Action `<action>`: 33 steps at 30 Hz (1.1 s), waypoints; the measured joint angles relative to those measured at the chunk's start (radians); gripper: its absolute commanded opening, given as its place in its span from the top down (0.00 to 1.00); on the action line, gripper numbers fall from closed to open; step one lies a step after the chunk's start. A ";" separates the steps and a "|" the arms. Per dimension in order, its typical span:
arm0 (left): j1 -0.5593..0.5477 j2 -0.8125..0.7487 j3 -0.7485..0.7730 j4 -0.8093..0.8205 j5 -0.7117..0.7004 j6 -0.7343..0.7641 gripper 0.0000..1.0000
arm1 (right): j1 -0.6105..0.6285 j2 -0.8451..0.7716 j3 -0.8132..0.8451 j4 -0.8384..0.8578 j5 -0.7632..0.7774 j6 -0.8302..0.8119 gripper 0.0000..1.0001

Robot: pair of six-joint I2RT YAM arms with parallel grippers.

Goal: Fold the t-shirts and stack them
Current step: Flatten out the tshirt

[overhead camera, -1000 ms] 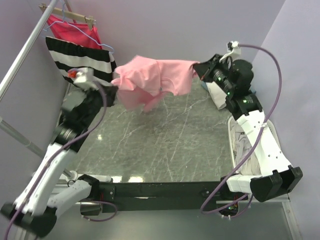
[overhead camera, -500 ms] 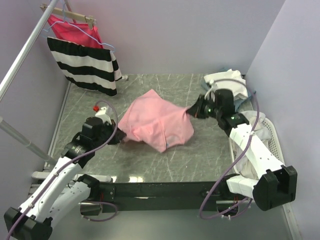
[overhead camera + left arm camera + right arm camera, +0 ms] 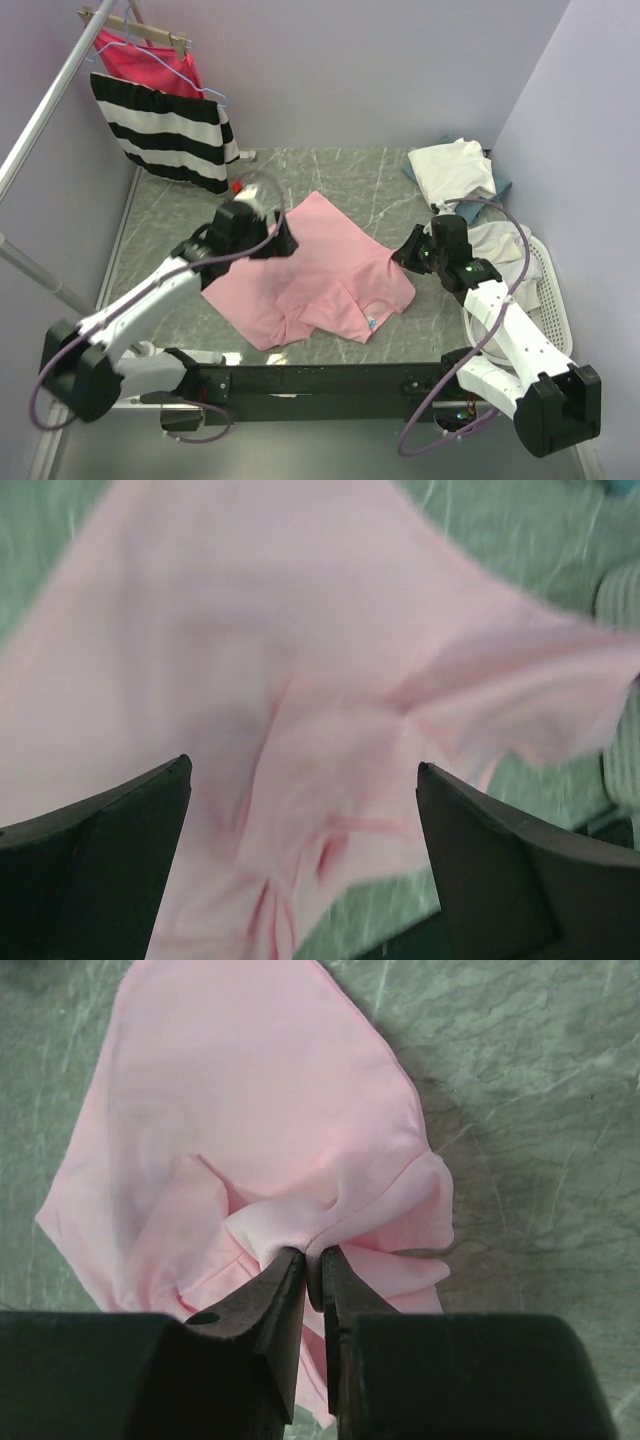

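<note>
A light pink t-shirt (image 3: 315, 275) lies spread, partly rumpled, across the middle of the marble table (image 3: 340, 180). My left gripper (image 3: 285, 240) hovers over its upper left part. In the left wrist view this gripper (image 3: 302, 766) stands wide open with only the pink cloth (image 3: 300, 630) below it. My right gripper (image 3: 403, 255) is at the shirt's right edge. In the right wrist view its jaws (image 3: 312, 1255) pinch a bunched fold of the pink shirt (image 3: 250, 1090). A folded cream-white t-shirt (image 3: 452, 168) rests at the back right, on something blue (image 3: 500, 186).
A white basket (image 3: 548, 290) with pale clothes (image 3: 500, 240) stands along the right edge. A black-and-white striped garment (image 3: 165, 130) and a magenta-red one (image 3: 150, 60) hang from a rack (image 3: 45, 115) at the back left. Purple walls close in the table.
The pink shirt, held up in the air at the back by both grippers, came down and now lies on the table. My left gripper has opened and let go; both arms moved nearer.
</note>
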 measured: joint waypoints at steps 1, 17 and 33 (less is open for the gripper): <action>0.000 0.064 0.063 0.032 -0.023 0.017 0.01 | 0.000 0.011 0.000 0.002 0.001 0.000 0.83; 0.084 1.088 0.811 0.175 -0.003 0.299 0.01 | 0.001 0.158 -0.050 0.057 -0.091 -0.019 0.84; 0.145 1.253 1.022 0.158 0.083 0.387 0.01 | 0.001 0.230 -0.039 0.098 -0.144 -0.026 0.85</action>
